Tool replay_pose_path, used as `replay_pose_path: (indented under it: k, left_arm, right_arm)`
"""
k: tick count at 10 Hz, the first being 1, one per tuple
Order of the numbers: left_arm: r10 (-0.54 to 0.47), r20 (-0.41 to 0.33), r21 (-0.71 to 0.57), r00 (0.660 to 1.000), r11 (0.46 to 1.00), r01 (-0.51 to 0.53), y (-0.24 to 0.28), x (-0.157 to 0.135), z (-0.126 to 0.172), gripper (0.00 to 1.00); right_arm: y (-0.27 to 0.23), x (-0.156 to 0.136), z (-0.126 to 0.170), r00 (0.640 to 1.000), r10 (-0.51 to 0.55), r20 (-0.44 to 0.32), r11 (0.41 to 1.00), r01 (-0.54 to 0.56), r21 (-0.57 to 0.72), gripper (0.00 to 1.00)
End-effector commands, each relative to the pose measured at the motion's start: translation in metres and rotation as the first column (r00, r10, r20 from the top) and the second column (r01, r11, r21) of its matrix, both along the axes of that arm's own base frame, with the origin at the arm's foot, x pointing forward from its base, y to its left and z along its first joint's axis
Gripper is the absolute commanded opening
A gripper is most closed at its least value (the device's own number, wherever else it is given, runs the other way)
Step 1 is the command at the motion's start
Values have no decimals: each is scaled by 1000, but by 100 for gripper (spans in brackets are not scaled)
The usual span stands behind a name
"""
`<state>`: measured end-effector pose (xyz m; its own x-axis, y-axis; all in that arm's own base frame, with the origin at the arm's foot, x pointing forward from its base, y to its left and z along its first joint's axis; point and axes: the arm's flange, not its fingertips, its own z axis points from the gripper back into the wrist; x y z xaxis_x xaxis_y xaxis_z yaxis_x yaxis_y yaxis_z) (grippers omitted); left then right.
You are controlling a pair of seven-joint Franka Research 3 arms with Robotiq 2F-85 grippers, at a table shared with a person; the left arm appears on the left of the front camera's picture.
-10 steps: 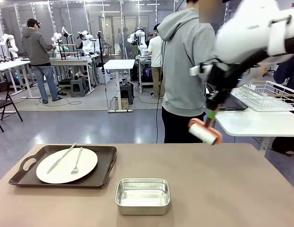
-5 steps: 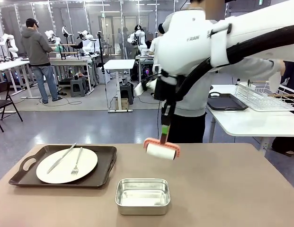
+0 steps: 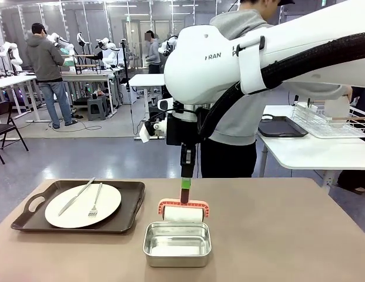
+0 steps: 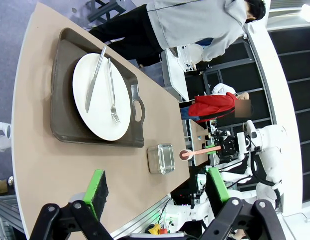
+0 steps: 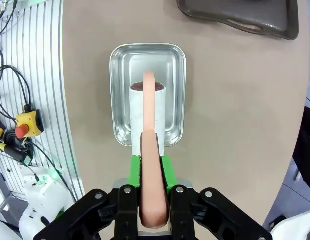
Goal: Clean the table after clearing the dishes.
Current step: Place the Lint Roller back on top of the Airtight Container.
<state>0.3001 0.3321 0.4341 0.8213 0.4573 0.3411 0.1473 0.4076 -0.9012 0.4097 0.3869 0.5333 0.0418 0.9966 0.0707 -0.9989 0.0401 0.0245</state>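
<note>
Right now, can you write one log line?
right gripper: shut on lint roller | lint roller: over steel pan | left gripper: open

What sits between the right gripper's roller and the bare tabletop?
The steel pan: the roller, clamped in the right gripper, hangs directly over it in the right wrist view. The tray with its plate covers the table's left part.

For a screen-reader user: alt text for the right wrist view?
The right gripper, shut on the pink handle of a lint roller, holds its white roll over a steel pan on the tan table; a dark tray edges the top.
</note>
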Motion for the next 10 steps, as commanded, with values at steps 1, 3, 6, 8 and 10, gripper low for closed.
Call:
replay_pose_path:
  k: [1,3,6,8,10]
  left_arm:
    - [-13,2,4,1000,1000,13,2,-4,3,100]
    - [-13,2,4,1000,1000,13,2,-4,3,100]
    - [-13,2,4,1000,1000,13,2,-4,3,100]
    - [-13,2,4,1000,1000,13,2,-4,3,100]
    - [-13,2,4,1000,1000,13,2,-4,3,100]
  right_arm:
    - [-2,4,0,1000,-5,13,1000,5,-2,21]
    - [-2,4,0,1000,-5,13,1000,5,-2,21]
    - [13,5,-16,995,37,89,999,-36,-12,21]
    - [24,10,-28,997,56,54,998,-55,-20,21]
    - [32,21,-44,997,80,-8,997,-80,-12,21]
